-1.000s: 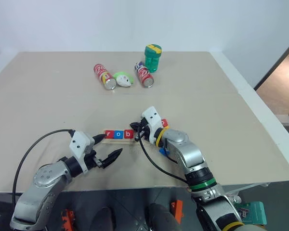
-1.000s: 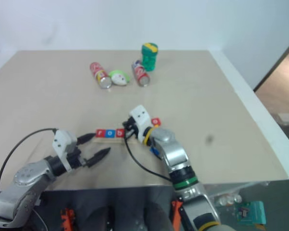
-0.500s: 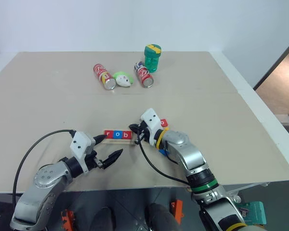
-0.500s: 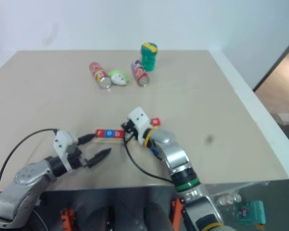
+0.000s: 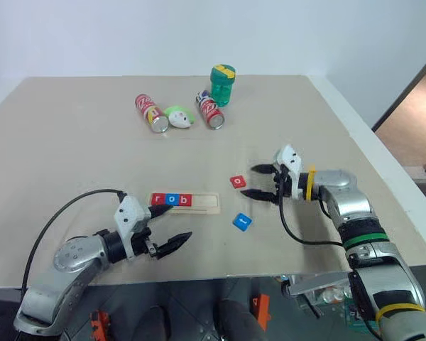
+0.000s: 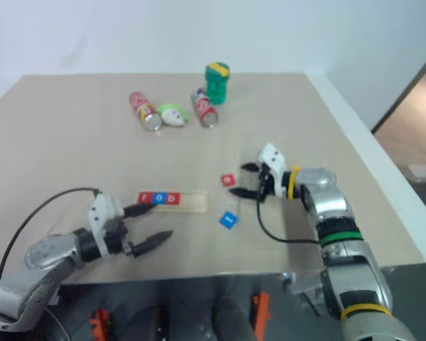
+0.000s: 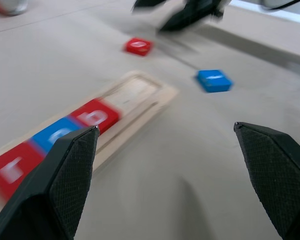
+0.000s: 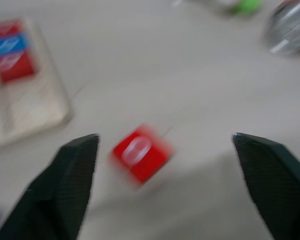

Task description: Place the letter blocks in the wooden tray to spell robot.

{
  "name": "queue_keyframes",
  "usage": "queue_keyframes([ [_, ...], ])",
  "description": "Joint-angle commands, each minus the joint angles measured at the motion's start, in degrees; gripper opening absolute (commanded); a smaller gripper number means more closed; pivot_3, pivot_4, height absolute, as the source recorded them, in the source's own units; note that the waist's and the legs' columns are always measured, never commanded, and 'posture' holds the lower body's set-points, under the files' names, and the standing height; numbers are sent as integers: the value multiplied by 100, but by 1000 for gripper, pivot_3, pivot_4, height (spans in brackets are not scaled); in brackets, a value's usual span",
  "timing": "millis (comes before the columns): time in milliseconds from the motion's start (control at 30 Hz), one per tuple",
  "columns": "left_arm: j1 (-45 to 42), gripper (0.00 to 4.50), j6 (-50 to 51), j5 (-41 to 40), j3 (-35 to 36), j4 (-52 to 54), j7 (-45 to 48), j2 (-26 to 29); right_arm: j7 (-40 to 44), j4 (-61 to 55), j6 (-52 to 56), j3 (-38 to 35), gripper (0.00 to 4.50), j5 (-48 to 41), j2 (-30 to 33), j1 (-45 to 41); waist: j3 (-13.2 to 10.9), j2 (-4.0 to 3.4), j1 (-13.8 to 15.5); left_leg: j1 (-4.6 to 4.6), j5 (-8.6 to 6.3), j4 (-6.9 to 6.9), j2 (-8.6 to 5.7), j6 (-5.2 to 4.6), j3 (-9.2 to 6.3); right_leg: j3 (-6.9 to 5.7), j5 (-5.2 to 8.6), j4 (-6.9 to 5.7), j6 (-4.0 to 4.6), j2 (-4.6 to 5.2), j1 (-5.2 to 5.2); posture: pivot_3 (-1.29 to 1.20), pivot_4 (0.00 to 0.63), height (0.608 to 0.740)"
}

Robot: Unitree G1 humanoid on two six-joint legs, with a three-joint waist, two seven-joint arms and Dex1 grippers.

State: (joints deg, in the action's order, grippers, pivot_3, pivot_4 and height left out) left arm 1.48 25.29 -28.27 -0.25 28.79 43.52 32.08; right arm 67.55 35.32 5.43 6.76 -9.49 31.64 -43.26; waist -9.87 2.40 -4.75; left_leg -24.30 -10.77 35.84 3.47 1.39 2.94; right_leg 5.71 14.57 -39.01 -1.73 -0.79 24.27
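The wooden tray (image 5: 207, 202) lies near the table's front and holds three letter blocks at its left end: a red r (image 5: 158, 199), a blue o (image 5: 172, 200) and a red b (image 5: 185, 200). Its right part is bare. A loose red o block (image 5: 238, 182) lies on the table right of the tray, and a blue block (image 5: 242, 222) lies nearer the front edge. My right gripper (image 5: 248, 181) is open, its fingers either side of the red o block (image 8: 140, 154) without touching it. My left gripper (image 5: 180, 222) is open and empty just in front of the tray (image 7: 140, 95).
At the back of the table lie two red soda cans (image 5: 150, 114) (image 5: 211, 111) with a green and white toy (image 5: 179, 116) between them. A green jar (image 5: 224, 85) stands behind them. The table's front edge runs just below the left gripper.
My right gripper was shut at the tray's right end. It has swung away to the right and opened, uncovering the tray's bare end and the two loose blocks. The left gripper shifted only slightly.
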Motion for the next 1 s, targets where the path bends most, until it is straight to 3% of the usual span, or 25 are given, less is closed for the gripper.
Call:
queue_keyframes([
  [33, -161, 4500, 86, -183, -35, 289, 108, 67, 252, 787, -804, 74, 4462, 244, -83, -583, -1, -2, -2, 0, 0, 0, 0, 0, 0, -1, 0, 0, 0, 0, 0, 0, 150, 739],
  [200, -49, 4500, 116, -160, -20, 376, 37, 78, -143, 1544, -1073, -14, 4462, 416, -529, -905, -2, -3, -2, 8, 4, 19, 1, 2, -1, -1, -9, -2, -16, 0, -14, 0, 150, 739],
  [300, 73, 4500, 130, -130, -11, 479, -42, 66, -473, 1358, -705, -139, 4462, 349, -728, -850, -3, -5, 18, 5, 5, 21, -4, 3, 0, 1, -11, -2, -12, 8, -14, 0, 150, 739],
  [533, 392, 4500, 101, -85, 107, 735, -365, 8, -2633, -1902, 1213, -686, 4462, 153, -1250, 413, -3, -6, 50, -4, 1, 13, -3, 9, -5, 0, -7, -7, -7, 9, -3, 0, 150, 739],
  [667, 400, 4500, 28, -99, 196, 781, -694, -198, -4086, -4018, 2595, -682, 4462, 438, -1914, 1395, 0, -4, 56, -6, 3, 11, -2, 10, -6, -3, -6, -7, -7, 7, 1, 0, 150, 739],
  [833, 182, 4500, -169, 230, 53, 675, -940, -336, -4987, -4622, 3164, -460, 4462, 831, -2409, 1928, 1, -5, 54, -5, 3, 11, 1, 12, -4, -3, 2, -8, -13, 6, 2, 0, 150, 739],
  [1000, 90, 4500, -177, 352, -114, 656, -858, -270, -5569, -4344, 3411, -550, 4462, 888, -2728, 1936, 3, -3, 41, -3, 16, 31, -1, 11, 6, 7, -8, -6, -27, 8, -2, 0, 150, 739],
])
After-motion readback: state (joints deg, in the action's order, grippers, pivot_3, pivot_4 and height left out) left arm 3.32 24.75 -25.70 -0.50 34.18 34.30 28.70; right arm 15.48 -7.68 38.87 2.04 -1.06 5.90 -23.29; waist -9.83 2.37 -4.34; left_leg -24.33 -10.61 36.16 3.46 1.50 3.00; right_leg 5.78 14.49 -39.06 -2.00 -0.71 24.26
